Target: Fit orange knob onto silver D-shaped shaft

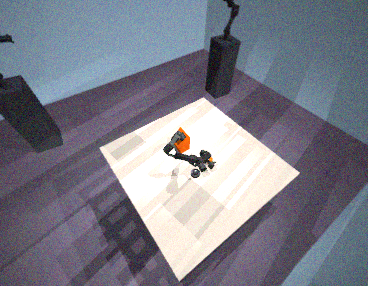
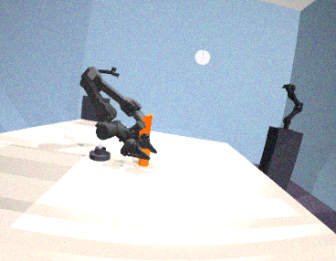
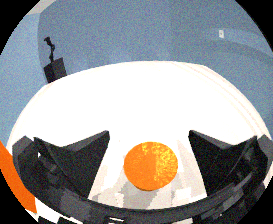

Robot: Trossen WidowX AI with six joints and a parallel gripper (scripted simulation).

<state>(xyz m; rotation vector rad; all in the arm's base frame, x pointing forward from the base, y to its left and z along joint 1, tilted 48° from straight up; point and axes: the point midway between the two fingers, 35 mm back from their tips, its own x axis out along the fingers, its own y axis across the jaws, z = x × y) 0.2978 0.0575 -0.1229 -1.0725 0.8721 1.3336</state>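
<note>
The orange knob is on the light table, beside the pedestal. The wrist view shows one round end of it, with no hole visible on that face; its underside is hidden. My gripper is open, with a finger on each side of the knob and a visible gap to both in the wrist view. The dark round pedestal stands apart from the knob, with its pale shaft upright and bare. The shaft's flat side is too small to make out.
An orange panel-like part is by the arm, behind the gripper in the exterior view. The pale table has shadows and bright patches. Dark stands with other arms are beyond it.
</note>
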